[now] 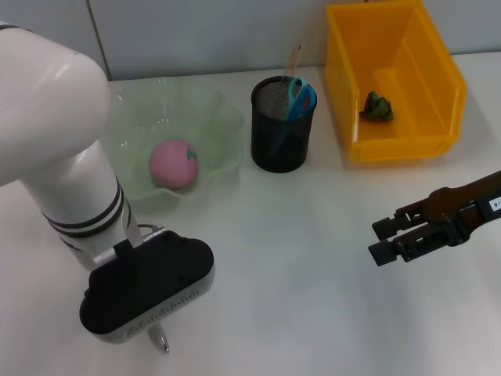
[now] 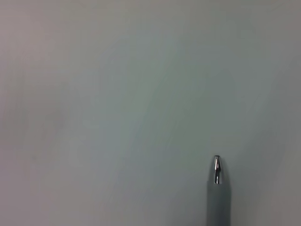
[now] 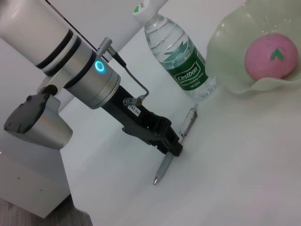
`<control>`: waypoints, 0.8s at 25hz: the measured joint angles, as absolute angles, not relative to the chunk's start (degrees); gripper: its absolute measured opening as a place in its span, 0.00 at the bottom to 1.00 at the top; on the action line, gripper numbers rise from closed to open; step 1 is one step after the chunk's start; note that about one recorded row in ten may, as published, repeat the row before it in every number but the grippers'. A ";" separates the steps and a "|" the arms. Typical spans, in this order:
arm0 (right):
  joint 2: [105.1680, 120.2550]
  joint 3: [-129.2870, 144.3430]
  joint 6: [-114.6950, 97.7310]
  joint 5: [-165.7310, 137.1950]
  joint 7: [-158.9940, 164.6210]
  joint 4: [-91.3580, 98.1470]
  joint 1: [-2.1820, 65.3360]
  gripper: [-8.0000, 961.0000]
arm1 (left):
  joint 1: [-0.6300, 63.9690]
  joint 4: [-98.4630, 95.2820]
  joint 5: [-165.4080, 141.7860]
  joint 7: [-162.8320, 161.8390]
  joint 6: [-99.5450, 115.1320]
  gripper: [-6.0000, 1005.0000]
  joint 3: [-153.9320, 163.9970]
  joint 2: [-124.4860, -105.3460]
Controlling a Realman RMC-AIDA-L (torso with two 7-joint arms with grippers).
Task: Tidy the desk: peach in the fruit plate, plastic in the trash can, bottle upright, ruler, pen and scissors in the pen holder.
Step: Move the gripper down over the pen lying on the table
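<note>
Left end effector [image 3: 171, 147] closing on pen [image 3: 170, 153]; bottle [image 3: 181, 63] upright just behind; right end effector [image 1: 389, 241] apart, idle.

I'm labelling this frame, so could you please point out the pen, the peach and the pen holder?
pen [image 3: 165, 165]: right wrist view, grey barrel near the tip.
peach [image 1: 174, 163]: head view, middle of the pink skin.
pen holder [image 1: 280, 141]: head view, front mesh wall.

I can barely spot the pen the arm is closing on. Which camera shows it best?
The right wrist view: the whole pen shows, the left gripper closing on it. The head view shows only its tip below the arm; the left wrist view shows only the tip end over the table.
</note>
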State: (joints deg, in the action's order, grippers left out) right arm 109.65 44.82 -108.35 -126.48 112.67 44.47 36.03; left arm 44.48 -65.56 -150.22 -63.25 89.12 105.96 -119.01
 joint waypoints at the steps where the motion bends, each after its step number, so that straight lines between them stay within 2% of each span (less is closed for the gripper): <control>1: 109.65 44.82 -108.36 -126.48 112.67 44.47 36.04 0.80 | 44.47 -65.57 -150.21 -63.31 89.12 0.30 106.09 -119.01; 18: 109.55 44.82 -108.52 -126.48 112.77 44.47 36.30 0.80 | 43.99 -67.69 -150.90 -63.64 89.89 0.20 106.26 -118.81; 20: 109.46 44.82 -108.57 -126.47 112.76 44.48 36.30 0.80 | 43.94 -67.52 -150.87 -63.62 89.61 0.14 106.24 -118.85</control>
